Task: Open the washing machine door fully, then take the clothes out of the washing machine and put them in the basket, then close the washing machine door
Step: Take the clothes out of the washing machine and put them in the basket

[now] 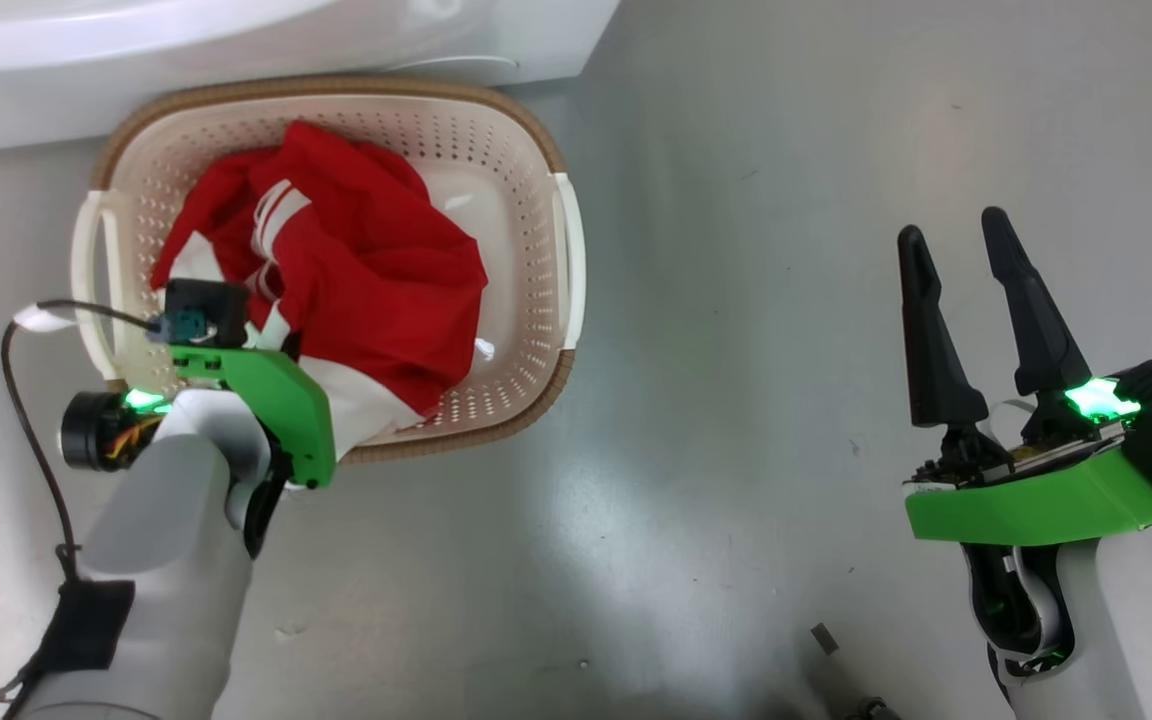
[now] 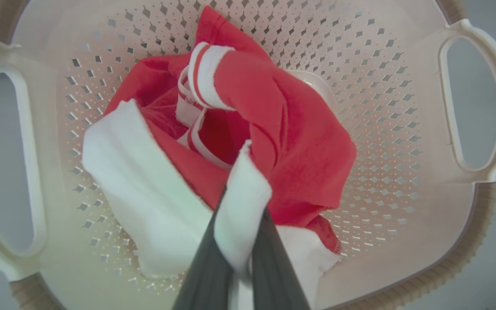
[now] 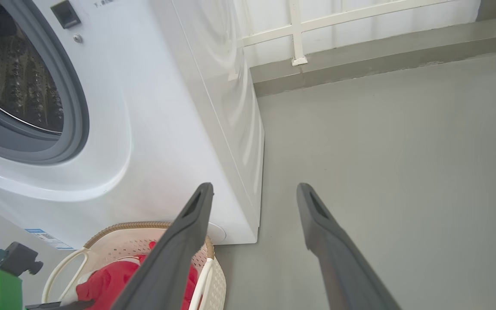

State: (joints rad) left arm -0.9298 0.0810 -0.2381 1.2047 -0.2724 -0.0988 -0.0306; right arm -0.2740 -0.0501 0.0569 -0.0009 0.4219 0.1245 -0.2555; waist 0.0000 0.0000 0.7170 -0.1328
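Left gripper (image 2: 243, 202) is pressed together on a white fold of the clothes (image 2: 282, 129), one red-and-white heap lying in the single basket (image 2: 403, 107). Right gripper (image 1: 954, 228) hangs spread wide over the grey floor (image 1: 736, 350), holding nothing. Its wrist view adds the one washing machine (image 3: 166, 107), steel drum (image 3: 15, 73) exposed, just beside the basket.

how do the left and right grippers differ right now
The left gripper is shut on a white fold of the clothes; the right gripper is open and holds nothing. The left gripper hangs over the basket, while the right gripper is off to the side above the floor. Both have two long dark fingers and a green mount.
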